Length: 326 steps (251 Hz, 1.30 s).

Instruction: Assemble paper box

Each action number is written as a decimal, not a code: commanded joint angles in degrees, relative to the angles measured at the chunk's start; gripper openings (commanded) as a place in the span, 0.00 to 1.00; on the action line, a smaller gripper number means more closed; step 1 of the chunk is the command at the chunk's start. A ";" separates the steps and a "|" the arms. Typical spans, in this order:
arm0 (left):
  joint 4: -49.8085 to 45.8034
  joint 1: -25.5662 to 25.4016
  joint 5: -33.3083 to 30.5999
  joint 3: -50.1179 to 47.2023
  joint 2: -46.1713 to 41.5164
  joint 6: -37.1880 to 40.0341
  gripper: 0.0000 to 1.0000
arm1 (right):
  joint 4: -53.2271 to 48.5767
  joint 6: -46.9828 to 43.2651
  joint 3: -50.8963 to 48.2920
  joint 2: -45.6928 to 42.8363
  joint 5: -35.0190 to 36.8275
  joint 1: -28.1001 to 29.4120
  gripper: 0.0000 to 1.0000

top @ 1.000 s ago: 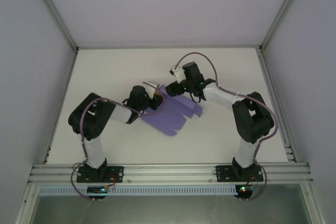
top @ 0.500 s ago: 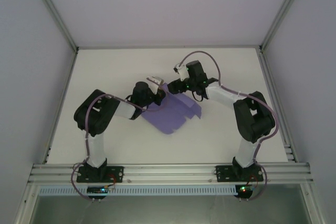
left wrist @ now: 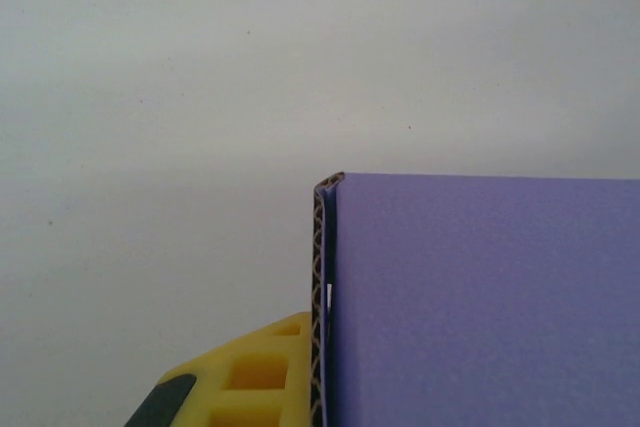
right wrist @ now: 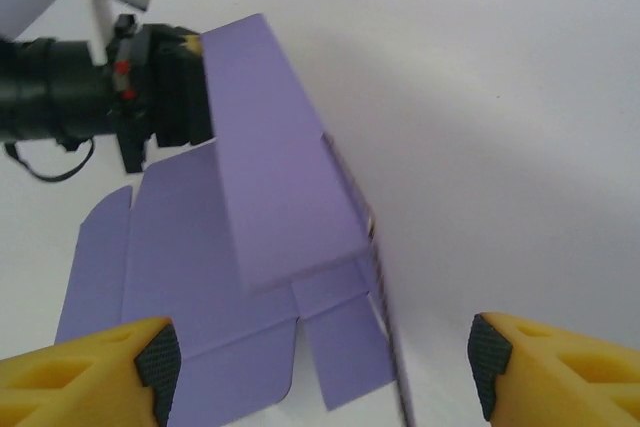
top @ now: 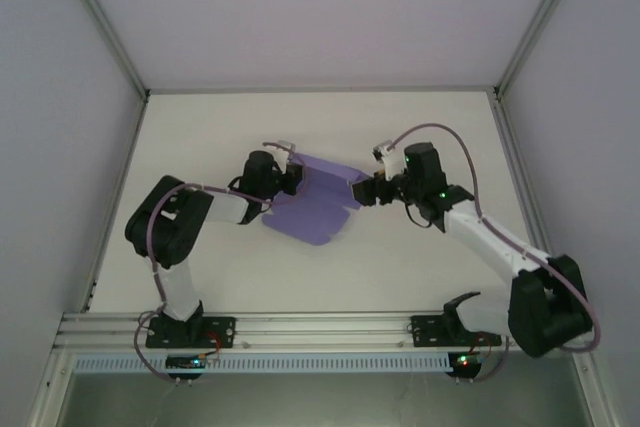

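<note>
The paper box is a lavender die-cut card, partly folded, lying mid-table. My left gripper is shut on its far-left flap. In the left wrist view the card's corrugated edge runs beside one yellow finger, and the purple panel covers the other finger. My right gripper stands open just right of the card. From the right wrist, its fingers straddle the card's near tabs, and a raised panel slopes up toward the black left gripper.
The white table has bare room to the left, to the right and behind the card. Grey walls and aluminium posts bound it. A metal rail with both arm bases runs along the near edge.
My left gripper has shut on the card's flap and shifted back. The right arm has swung from over the card out to its right side, and its jaws have widened a little.
</note>
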 commanded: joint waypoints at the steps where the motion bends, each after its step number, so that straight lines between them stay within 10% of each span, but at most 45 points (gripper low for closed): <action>1: -5.67 -0.17 1.86 1.50 -3.00 -2.29 0.00 | 0.87 -1.36 -2.98 -1.89 -1.64 0.11 0.73; 84: -13.14 -0.20 6.60 5.33 -1.89 -2.31 0.00 | 2.32 -3.05 -1.75 1.72 1.71 2.00 0.36; 151: -17.76 -1.53 -3.14 6.77 0.34 -1.84 0.02 | 3.29 -2.48 -1.81 4.77 7.17 4.61 0.00; 246: -31.49 -5.20 -41.45 10.98 3.01 -5.55 0.00 | 2.71 2.45 -3.30 3.03 20.06 5.58 0.00; 326: -40.92 -6.60 -53.54 14.40 6.09 -9.56 0.00 | 3.94 3.85 -4.08 1.98 23.02 5.71 0.00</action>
